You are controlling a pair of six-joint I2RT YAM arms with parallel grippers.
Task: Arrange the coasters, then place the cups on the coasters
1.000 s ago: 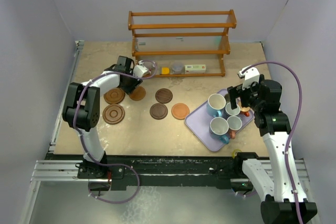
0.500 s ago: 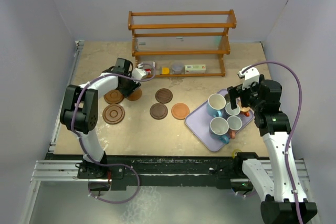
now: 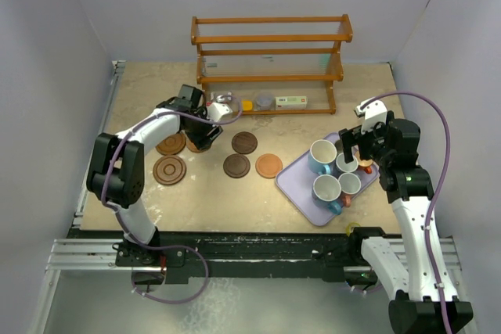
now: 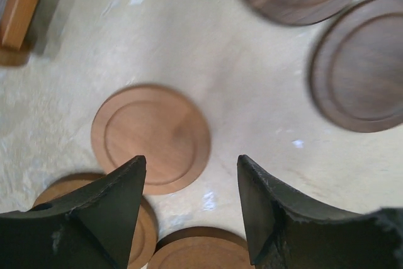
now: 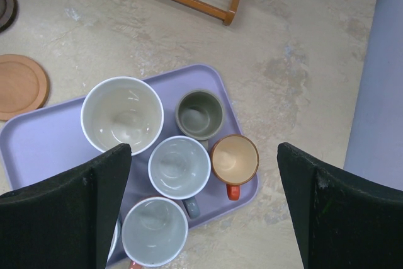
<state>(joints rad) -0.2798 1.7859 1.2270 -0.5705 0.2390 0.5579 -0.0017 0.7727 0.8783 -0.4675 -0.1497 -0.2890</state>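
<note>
My left gripper (image 4: 191, 171) hangs with its fingers apart and empty above the mottled beige tabletop (image 4: 208, 61). Below it, the round wooden coasters (image 4: 151, 138) lie in a loose cluster. My right gripper (image 5: 201, 152) gapes wide and empty above the ceramic cups (image 5: 122, 115) crowded on the lavender rectangular tray (image 5: 38, 149). Pale walls (image 3: 78, 21) enclose the table, and a wooden rack (image 3: 270, 38) stands at the back.

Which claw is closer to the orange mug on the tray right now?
Right. The right claw hovers well above the orange mug on the tray; the left claw is far away over the coasters.
</note>
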